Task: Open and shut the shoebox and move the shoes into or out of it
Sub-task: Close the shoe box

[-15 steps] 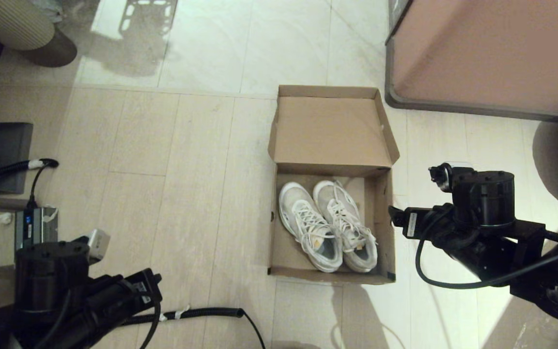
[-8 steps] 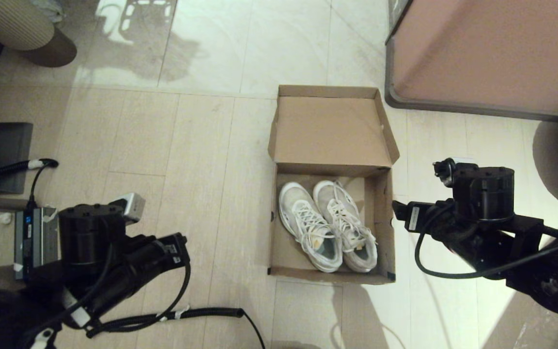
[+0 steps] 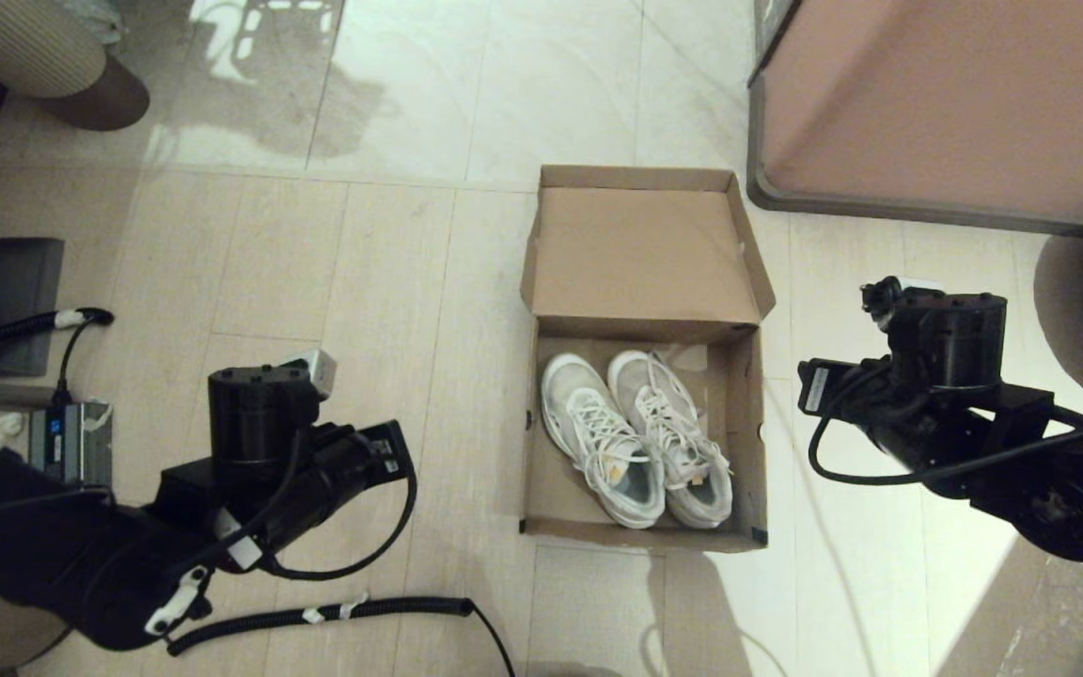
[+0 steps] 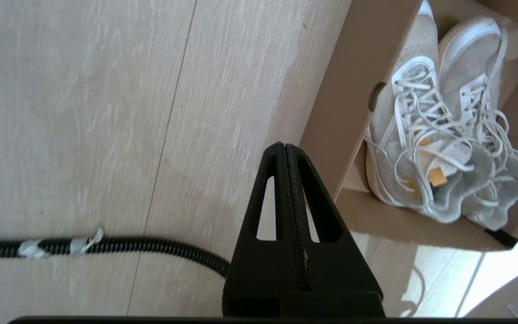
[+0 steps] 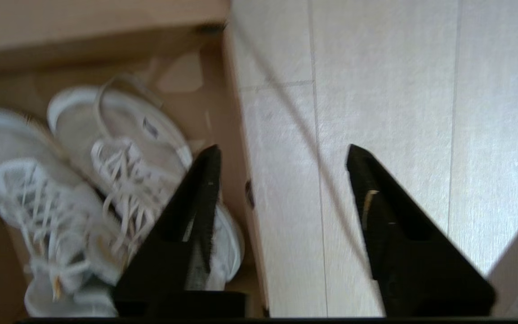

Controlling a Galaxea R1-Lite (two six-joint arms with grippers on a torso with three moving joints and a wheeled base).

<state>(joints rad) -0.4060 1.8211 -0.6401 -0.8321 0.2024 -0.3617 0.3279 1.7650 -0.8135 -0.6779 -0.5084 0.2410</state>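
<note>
Your shoes (image 3: 635, 437) lie in the open shoebox (image 3: 645, 254); left gripper (image 4: 286, 153) pressed together at its left, right gripper (image 5: 281, 155) spread over its right wall.

Pale wood-look plank floor (image 3: 335, 310) gives way to glossy light tiles (image 3: 504, 85) farther off. A large pinkish-brown cabinet (image 3: 955, 103) stands at far right. A ribbed beige cylinder (image 3: 24, 42) sits far left. Sunlight patches fall near right.

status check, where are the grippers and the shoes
Left gripper shut, empty, outside the shoebox. Right gripper open, empty, over the box's right wall. Lid up, shoes inside. Nothing blocking.
</note>
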